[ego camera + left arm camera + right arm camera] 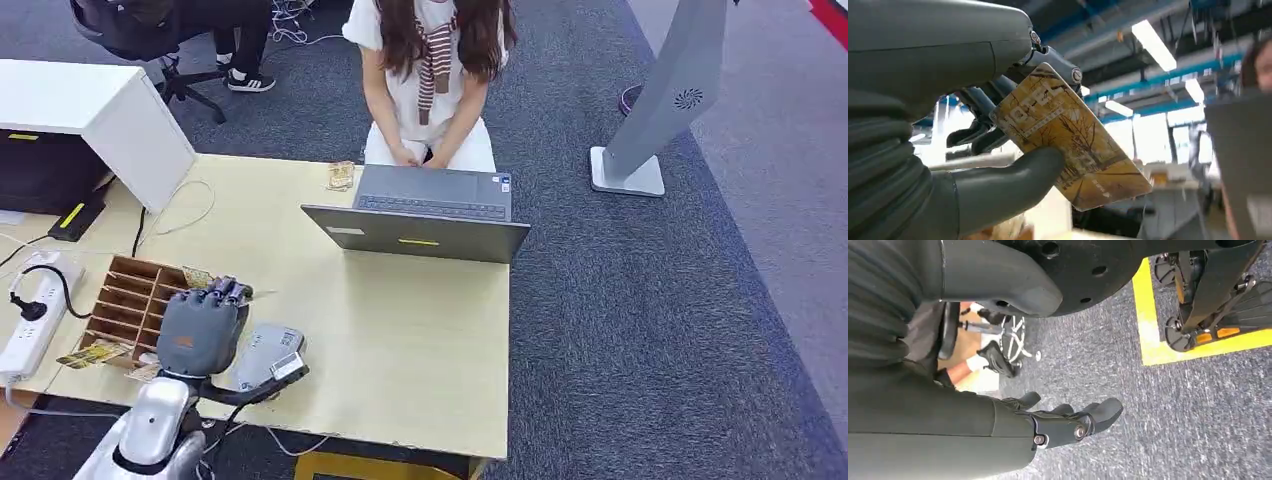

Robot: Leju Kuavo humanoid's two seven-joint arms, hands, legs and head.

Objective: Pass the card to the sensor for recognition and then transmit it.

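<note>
My left hand (200,325) hovers over the near left part of the wooden table (420,340), just right of the card rack. In the left wrist view it pinches a yellow-brown hotel card (1073,145) between thumb (1013,182) and fingers, the card sticking out past the fingertips. A grey card sensor (268,355) lies on the table right beside that hand, partly hidden by it. My right hand (1068,422) hangs over the grey carpet, its fingers loosely apart and holding nothing.
A wooden slotted card rack (130,300) with loose cards beside it sits at the left. An open laptop (425,215) stands at the far edge, with a seated person (430,80) behind it. A power strip (30,320) lies at the left edge, a white cabinet (90,110) behind.
</note>
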